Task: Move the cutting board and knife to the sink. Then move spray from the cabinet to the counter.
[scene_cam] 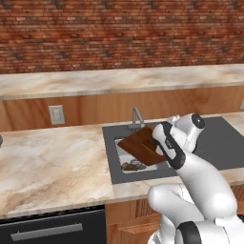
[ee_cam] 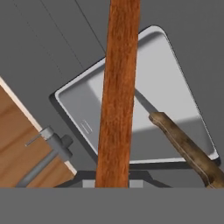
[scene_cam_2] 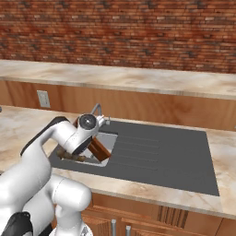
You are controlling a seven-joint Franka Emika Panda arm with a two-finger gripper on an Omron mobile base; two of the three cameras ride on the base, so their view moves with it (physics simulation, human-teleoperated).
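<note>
Tool (scene_cam: 159, 143) clamped on the cutting board (scene_cam: 142, 144) — held tilted, edge-on, at centre frame over the sink (scene_cam: 125, 164). Knife (ee_cam: 186, 146) seen lying in the basin at lower right of the hand view, handle toward the corner. Faucet (scene_cam: 137, 116) just behind — marbled counter (scene_cam: 52, 162) around.
</note>
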